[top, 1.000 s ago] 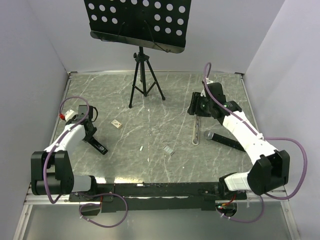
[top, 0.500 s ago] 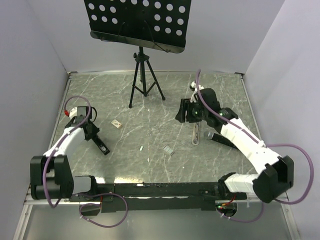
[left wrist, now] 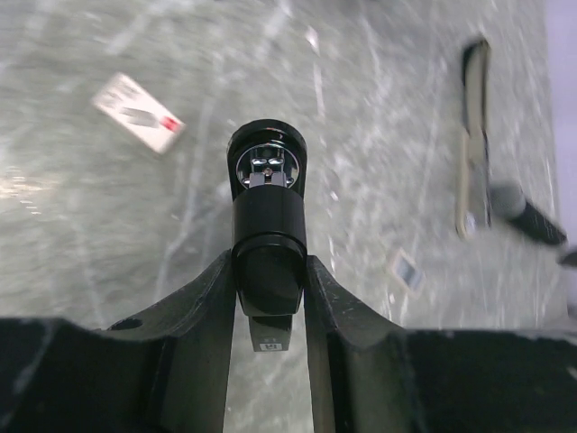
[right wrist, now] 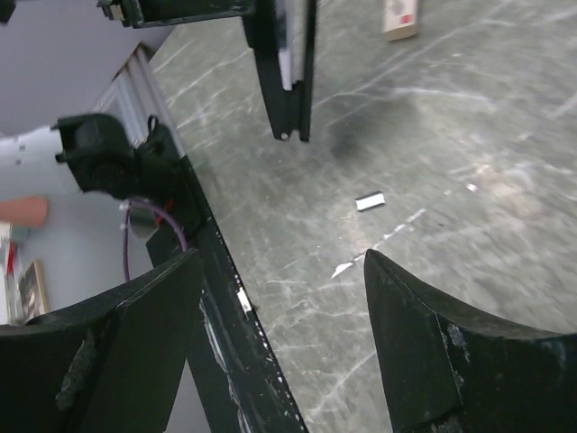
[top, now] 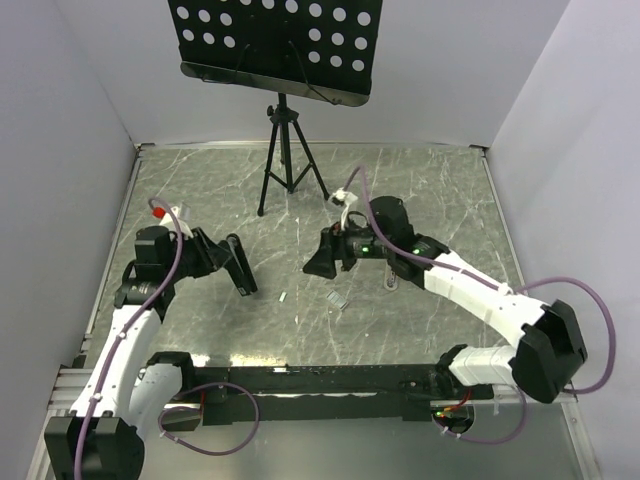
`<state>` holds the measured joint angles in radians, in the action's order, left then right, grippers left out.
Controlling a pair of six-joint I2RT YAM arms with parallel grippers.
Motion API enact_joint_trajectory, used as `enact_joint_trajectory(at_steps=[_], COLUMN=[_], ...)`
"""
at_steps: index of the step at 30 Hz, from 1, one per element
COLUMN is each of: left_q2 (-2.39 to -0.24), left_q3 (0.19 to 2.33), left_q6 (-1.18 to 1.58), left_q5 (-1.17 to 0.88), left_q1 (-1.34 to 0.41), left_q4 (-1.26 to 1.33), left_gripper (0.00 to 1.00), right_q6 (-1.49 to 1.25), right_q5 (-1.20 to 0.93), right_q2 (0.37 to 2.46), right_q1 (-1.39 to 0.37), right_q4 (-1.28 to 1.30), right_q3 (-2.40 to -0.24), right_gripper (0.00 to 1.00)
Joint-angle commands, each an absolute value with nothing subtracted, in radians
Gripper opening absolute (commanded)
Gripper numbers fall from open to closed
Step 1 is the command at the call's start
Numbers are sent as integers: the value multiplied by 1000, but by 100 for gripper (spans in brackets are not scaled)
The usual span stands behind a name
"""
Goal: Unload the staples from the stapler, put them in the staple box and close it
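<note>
My left gripper [top: 232,260] is shut on the black stapler [top: 243,271] and holds it above the table, left of centre. In the left wrist view the stapler [left wrist: 268,221] shows end-on between my fingers [left wrist: 203,316]. A long silvery tool lies on the table, partly hidden under my right arm; it also shows in the left wrist view [left wrist: 472,171]. The staples [top: 283,296], a tiny pale block, lie on the table between the grippers and show in the right wrist view [right wrist: 370,201]. My right gripper [top: 320,264] is open and empty, facing the held stapler [right wrist: 284,63].
A small grey square piece [top: 338,299] lies near the staples. A white and red box [left wrist: 137,113] lies on the table beyond the held stapler. A dark cylinder [left wrist: 527,212] lies by the silvery tool. A black tripod [top: 288,160] with a perforated black desk stands at the back.
My left arm lifted the black stapler off the table and swung it toward the centre. My right arm moved from just right of the centre to the centre, gripper open.
</note>
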<state>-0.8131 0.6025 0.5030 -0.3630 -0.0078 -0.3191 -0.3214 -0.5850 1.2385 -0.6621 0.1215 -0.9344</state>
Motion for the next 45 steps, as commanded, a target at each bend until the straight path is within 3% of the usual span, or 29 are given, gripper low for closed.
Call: enact_joint_trajectory(at_steps=[1, 9, 13, 18, 24, 45], left_q2=[-778, -758, -738, -716, -724, -721], left_q3=[669, 667, 673, 661, 641, 601], left_q6=[423, 393, 383, 397, 429, 456], left_q5=[-531, -686, -703, -669, -676, -684], left_q1=[-28, -69, -124, -158, -176, -189], left_q4=[-299, -252, -241, -210, -158, -95], left_gripper=[1, 1, 1, 1, 1, 1], right_q6=[-273, -229, -227, -363, -526, -580], right_q5=[-640, -761, -704, -441, -333, -330], right_q2=[1294, 1469, 1540, 1615, 1632, 1700], right_q1=[-693, -738, -749, -767, -787, -833], right_q4=[-29, -95, -42, 168, 192, 193], right_q3=[-957, -1043, -1130, -1304, -1290, -1310], right_gripper=[79, 88, 88, 82, 74, 65])
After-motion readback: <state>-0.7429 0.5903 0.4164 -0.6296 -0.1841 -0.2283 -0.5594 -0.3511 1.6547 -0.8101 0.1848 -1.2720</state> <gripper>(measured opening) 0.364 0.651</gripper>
